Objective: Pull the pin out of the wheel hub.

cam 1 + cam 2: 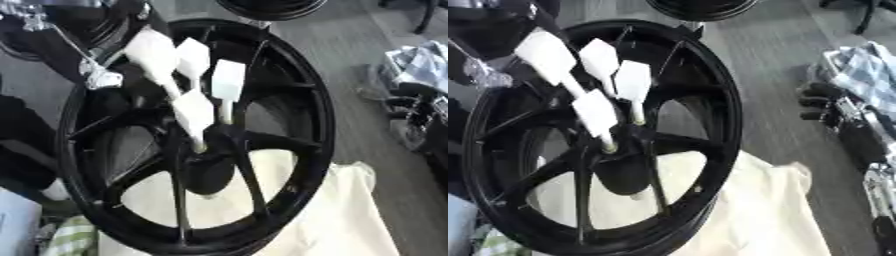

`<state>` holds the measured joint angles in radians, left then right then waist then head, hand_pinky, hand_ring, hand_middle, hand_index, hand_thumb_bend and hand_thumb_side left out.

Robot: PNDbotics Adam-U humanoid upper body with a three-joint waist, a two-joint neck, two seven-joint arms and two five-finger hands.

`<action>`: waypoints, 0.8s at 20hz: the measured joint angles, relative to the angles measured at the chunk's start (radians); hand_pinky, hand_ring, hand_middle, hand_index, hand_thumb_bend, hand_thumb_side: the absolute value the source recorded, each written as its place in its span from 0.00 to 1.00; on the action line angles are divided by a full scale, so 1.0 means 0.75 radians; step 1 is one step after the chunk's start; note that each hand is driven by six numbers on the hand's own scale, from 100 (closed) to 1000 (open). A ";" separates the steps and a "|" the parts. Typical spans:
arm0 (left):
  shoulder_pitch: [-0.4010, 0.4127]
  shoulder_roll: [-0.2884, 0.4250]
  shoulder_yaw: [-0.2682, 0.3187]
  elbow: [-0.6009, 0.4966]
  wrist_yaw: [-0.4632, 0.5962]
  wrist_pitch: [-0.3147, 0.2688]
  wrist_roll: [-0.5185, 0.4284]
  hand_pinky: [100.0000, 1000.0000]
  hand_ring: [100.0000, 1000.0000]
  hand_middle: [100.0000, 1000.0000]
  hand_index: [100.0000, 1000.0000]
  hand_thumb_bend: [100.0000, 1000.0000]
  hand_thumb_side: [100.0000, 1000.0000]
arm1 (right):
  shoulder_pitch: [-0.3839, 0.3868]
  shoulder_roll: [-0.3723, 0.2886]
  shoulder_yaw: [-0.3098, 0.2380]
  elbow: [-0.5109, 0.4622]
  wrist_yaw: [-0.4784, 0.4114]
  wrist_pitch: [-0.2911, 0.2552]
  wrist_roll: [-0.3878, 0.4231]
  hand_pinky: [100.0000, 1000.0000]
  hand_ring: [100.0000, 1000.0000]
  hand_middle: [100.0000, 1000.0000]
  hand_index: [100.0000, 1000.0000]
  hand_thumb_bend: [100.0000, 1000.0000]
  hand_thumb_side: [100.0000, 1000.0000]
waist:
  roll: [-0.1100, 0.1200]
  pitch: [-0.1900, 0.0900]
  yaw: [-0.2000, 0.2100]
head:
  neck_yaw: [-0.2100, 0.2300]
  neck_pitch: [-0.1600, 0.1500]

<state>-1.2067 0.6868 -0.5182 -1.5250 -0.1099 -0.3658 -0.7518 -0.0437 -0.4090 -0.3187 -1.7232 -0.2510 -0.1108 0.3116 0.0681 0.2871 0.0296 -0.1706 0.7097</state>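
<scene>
Leaning toward the far left, three white flat-headed pins are standing out of the middle of the black wheel hub (308, 107), which is lying on a cream cloth (750, 200). Their thin stems are converging near and right toward the hub's centre, so each pin's long axis is running from that centre up and away to the far left. The nearest pin (595, 112) is sitting lowest, with a brass-coloured tip at its foot; two others are fanning out beyond it, and a fourth is lifted out, at the left hand.

The left hand (98, 76) is showing as a dark mass with silver parts at the hub's far-left rim, just beside the outermost pin head (150, 52). The pins' heads are tilting toward that hand, so it is judged to be the nearer one, and a pull would be going along the stem, up and far-left. Whether its fingers are spread or closed on anything I cannot tell; they are merging with the black spokes.

Dark finger shapes, probably the right hand (822, 102), are lying well apart to the right beside a checked cloth (868, 65); their state is also unclear.
</scene>
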 measured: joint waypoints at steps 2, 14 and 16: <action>0.004 0.025 0.057 -0.025 0.036 0.015 -0.015 0.70 0.46 0.30 0.22 0.00 0.17 | 0.000 0.000 0.000 0.000 0.001 0.000 -0.001 0.69 0.77 0.74 0.80 0.00 0.77 | 0.000 0.000 0.003 | -0.002 0.000; 0.260 0.230 0.400 -0.095 0.176 0.065 -0.065 0.70 0.45 0.29 0.22 0.00 0.16 | 0.000 0.000 -0.007 0.000 0.001 -0.004 -0.016 0.69 0.77 0.74 0.80 0.00 0.76 | 0.000 0.004 0.012 | -0.018 0.000; 0.332 0.269 0.447 -0.095 0.177 0.062 -0.062 0.70 0.45 0.28 0.22 0.00 0.16 | 0.000 0.000 -0.010 0.000 0.001 -0.005 -0.019 0.69 0.77 0.74 0.80 0.00 0.76 | 0.000 0.006 0.012 | -0.021 0.000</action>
<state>-0.9577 0.8883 -0.1830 -1.5965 0.0226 -0.3195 -0.7981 -0.0438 -0.4090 -0.3260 -1.7230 -0.2502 -0.1147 0.2975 0.0682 0.2920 0.0385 -0.1863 0.7097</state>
